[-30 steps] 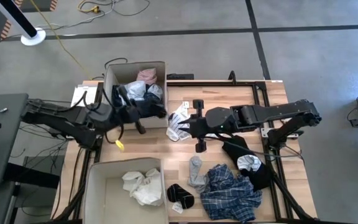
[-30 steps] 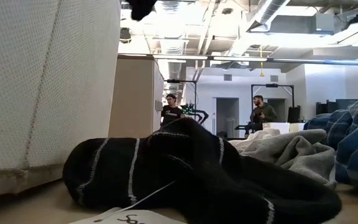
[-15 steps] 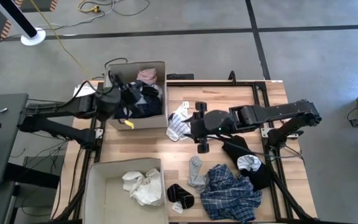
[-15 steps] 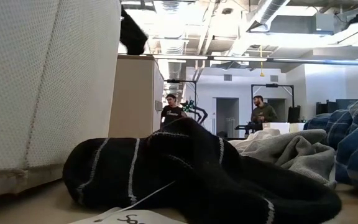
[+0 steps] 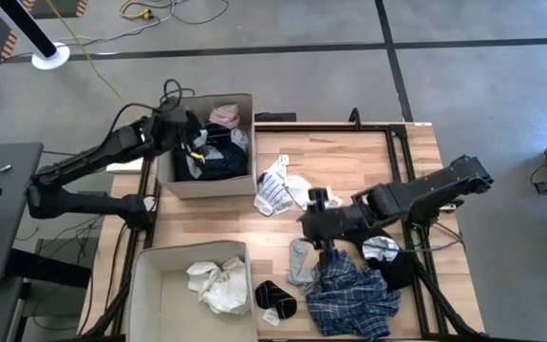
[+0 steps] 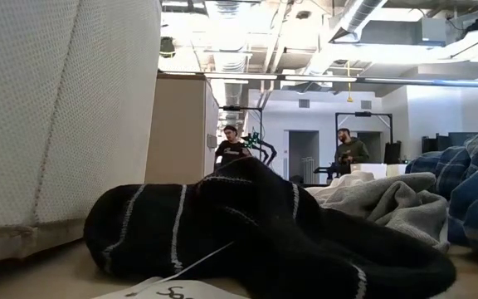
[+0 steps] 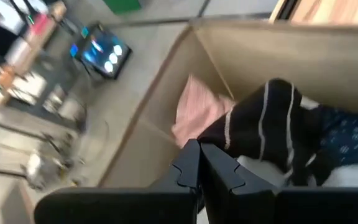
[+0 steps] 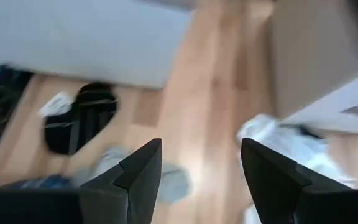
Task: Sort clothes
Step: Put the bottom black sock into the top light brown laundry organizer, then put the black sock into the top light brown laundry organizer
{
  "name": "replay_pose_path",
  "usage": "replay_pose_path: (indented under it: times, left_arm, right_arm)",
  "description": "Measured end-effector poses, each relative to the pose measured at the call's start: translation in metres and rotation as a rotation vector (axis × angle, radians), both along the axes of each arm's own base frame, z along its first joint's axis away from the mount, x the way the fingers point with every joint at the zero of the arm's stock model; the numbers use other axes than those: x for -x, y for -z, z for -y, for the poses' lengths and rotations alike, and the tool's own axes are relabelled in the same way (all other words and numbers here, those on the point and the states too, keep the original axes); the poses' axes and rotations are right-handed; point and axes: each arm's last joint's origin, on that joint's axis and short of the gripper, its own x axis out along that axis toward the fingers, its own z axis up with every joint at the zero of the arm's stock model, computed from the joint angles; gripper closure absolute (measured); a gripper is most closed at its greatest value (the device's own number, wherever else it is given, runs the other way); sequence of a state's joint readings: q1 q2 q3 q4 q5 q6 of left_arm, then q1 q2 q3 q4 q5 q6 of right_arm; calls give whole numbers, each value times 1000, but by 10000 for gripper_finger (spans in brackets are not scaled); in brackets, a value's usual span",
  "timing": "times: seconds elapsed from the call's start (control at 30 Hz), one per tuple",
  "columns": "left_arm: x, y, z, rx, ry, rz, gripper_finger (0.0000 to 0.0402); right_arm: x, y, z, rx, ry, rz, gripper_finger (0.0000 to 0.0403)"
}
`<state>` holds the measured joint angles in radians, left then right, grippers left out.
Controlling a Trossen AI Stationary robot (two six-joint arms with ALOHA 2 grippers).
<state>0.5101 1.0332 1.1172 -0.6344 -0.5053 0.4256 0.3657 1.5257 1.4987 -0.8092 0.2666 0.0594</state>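
The left hand [image 5: 190, 142] is hanging over the tan cardboard box [image 5: 171, 179] at the counter's far left corner. In the left wrist view its fingers [image 7: 188, 167] are pressed together on a black garment with thin white stripes [image 7: 272, 124], above a pale pink garment and a navy dotted cloth [image 7: 347, 134] lying inside that box.

A second tan cardboard box [image 5: 145, 285] at the near left corner is holding a crumpled white garment [image 5: 215, 283]. Just beside its right wall a rolled black sock with white stripes [image 5: 273, 298] is lying on the wooden counter [image 5: 349, 157], touching a white paper tag [image 6: 168, 291]; only the low view shows handwriting on that tag, too cut off to read.

Near the middle, a blue-white striped cloth [image 5: 275, 188] is lying beside the far box. The right hand [image 5: 323, 242] is hovering over the counter between a grey sock [image 5: 298, 262] and a blue plaid shirt [image 5: 351, 294], its fingers [image 8: 138, 171] spread wide and empty. A black-and-white garment [image 5: 386, 255] is lying near the right edge.

Only the low view shows two people standing far behind.
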Motion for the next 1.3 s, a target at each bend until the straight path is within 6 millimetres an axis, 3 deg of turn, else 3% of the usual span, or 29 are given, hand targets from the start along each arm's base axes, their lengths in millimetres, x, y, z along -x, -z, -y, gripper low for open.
replay_pose_path:
  times: [0.2,0.4,0.6,0.77,0.93,1.07,1.3]
  left_arm:
    - [14,15,-26,157,-65,-35,401]
    - [13,34,-42,302,-76,-93,399]
    - [8,38,-46,316,-83,-90,341]
    - [9,36,-44,330,-83,-66,267]
    - [13,29,-36,364,-7,22,207]
    - [18,17,-27,377,72,127,185]
    - [33,-14,0,363,321,384,180]
  right_arm:
    - [11,25,-22,-47,-14,-72,168]
    - [15,55,-40,-111,-28,-69,168]
    - [7,78,-60,-300,-157,98,168]
    - [-3,107,-74,-302,-184,73,168]
    - [-19,148,-92,-322,-233,11,168]
    - [-27,174,-97,-325,-231,-33,168]
    - [-40,199,-103,-354,-221,4,168]
